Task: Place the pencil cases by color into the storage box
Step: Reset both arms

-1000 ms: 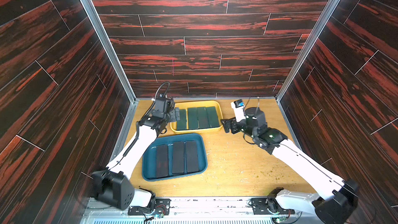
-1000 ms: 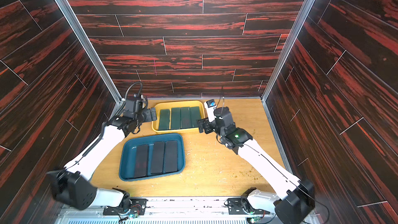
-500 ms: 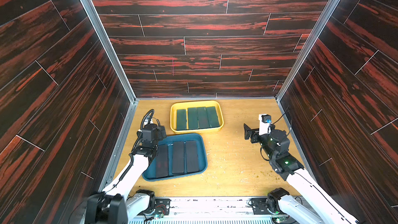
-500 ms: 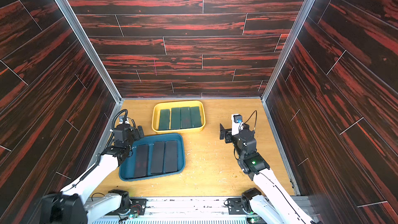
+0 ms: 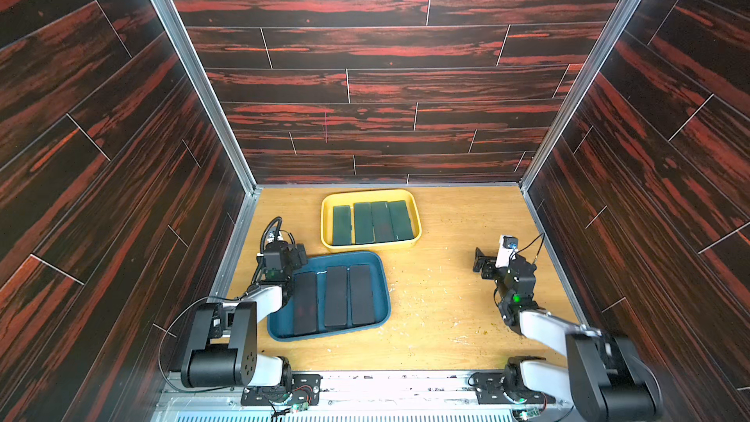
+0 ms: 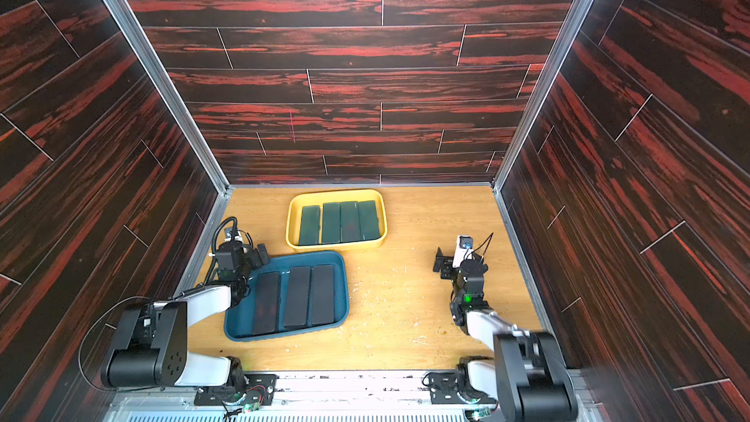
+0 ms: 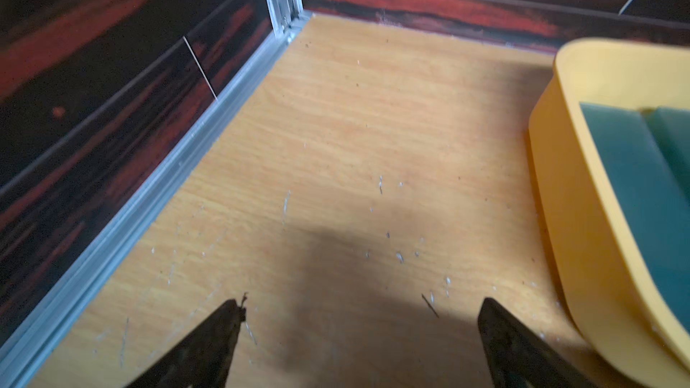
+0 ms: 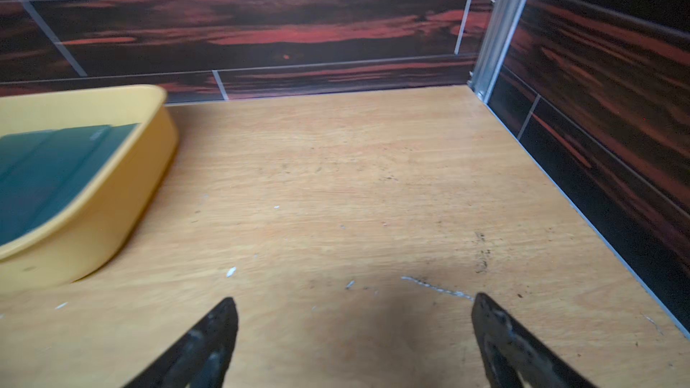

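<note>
**Pencil cases sorted: 4 green, 3 black, both arms idle**

- Yellow tray [image 5: 410,196]: 4 dark green pencil cases [image 5: 371,222], side by side, flat.
- Blue tray [image 5: 284,324]: 3 black pencil cases [image 5: 336,296], side by side, flat.
- Table [image 5: 446,318]: no loose case visible in either top view.
- Left pincer [image 7: 360,330]: released, empty, near the far left corner of the blue tray.
- Right pincer [image 8: 354,330]: released, empty, well apart from both trays.
- Step: sorting appears complete; next move likely calls only for parking both arms.
</note>
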You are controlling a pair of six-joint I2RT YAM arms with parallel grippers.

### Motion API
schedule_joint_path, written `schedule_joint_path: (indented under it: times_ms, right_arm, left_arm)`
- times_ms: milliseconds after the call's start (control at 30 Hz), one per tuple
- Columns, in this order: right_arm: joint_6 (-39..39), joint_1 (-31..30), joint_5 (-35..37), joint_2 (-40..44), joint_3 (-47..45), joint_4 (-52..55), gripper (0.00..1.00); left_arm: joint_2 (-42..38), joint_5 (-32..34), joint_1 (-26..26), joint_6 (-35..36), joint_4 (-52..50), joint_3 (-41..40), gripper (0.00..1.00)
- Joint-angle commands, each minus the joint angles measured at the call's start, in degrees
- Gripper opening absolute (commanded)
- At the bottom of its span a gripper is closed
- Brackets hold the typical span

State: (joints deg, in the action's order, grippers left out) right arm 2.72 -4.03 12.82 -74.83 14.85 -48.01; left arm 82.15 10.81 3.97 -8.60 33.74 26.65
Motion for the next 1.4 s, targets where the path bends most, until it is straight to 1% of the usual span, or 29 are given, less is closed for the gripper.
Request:
schedule_joint_path:
  times_ms: [0, 33, 100, 133, 200, 233, 300, 333, 367, 400, 433, 467, 533, 567, 633, 667, 1100, 1367]
  right_arm:
    - [-2.00, 0.94, 0.29, -3.40, 1.23, -8.51, 0.97]
    - [-2.02, 1.10, 1.60, -4.32, 1.13, -10.34, 0.97]
    - [-2.07, 1.74, 0.51, -4.44, 1.03, -10.74, 0.97]
    - [-2.23, 1.97, 0.08, -4.36, 0.66, -11.39, 0.97]
    - [-2.62, 2.50, -0.42, -4.79, -0.66, -14.62, 0.97]
    - [-2.64, 3.03, -0.67, -6.41, -2.11, -19.27, 0.97]
    - [-1.65, 4.05, -0.53, -12.19, -4.11, -28.74, 0.99]
    - [-2.01, 4.26, -0.81, -16.46, -4.57, -34.68, 0.99]
    - [-2.23, 4.04, -0.86, -16.69, -4.72, -35.79, 0.99]
    - [-1.52, 4.21, -1.37, -14.43, -4.05, -30.26, 0.99]
    - [-1.74, 4.47, -2.13, -14.58, -3.27, -29.08, 0.98]
    - [-2.16, 4.54, -2.83, -15.99, -3.25, -31.40, 0.99]
    - [-2.11, 4.63, -3.52, -14.76, -1.04, -24.75, 0.98]
    - [-2.13, 4.88, -5.27, -15.31, 0.53, -22.90, 0.98]
    - [0.34, 8.51, -12.13, -14.68, 3.45, -16.04, 0.99]
    - [0.92, 9.60, -13.61, -14.92, 3.39, -16.48, 0.99]
    - [0.70, 9.42, -13.00, -14.70, 3.03, -16.94, 0.99]
    - [0.66, 9.36, -12.91, -14.89, 3.43, -16.32, 0.99]
  left_arm:
    - [2.52, -4.41, 1.28, 0.56, 14.70, -5.02, 0.99]
    - [4.52, -4.95, 1.22, 0.72, 18.63, -6.19, 0.99]
    - [7.61, -5.50, 1.22, 0.97, 23.87, -6.37, 0.99]
    - [8.13, -5.80, 1.29, 1.17, 24.28, -5.97, 0.99]
    - [6.40, -6.13, 1.28, 1.27, 18.90, -4.64, 1.00]
    - [5.05, -6.14, 1.30, 1.58, 14.65, -3.86, 1.00]
    - [6.20, -5.89, 1.30, 1.63, 17.66, -4.60, 1.00]
    - [6.58, -5.84, 1.30, 1.66, 18.94, -4.85, 1.00]
    - [6.46, -5.57, 1.27, 1.62, 18.82, -4.87, 1.00]
    - [5.97, -5.59, 1.25, 1.59, 17.68, -4.65, 1.00]
    - [5.22, -5.49, 1.30, 1.53, 15.52, -4.22, 1.00]
    - [5.29, -5.32, 1.31, 1.56, 15.35, -4.21, 1.00]
    - [6.05, -5.21, 1.28, 1.62, 15.99, -3.82, 1.00]
    - [6.05, -4.93, 1.26, 1.66, 14.57, -3.07, 1.00]
    - [6.25, -4.29, 0.90, 1.83, 12.88, -2.13, 1.00]
    - [6.36, -3.98, 0.77, 1.93, 12.60, -1.92, 1.00]
    - [6.09, -0.98, -0.80, 2.80, 12.44, -2.11, 1.00]
    - [6.06, -0.96, -0.89, 2.75, 12.32, -2.04, 1.00]
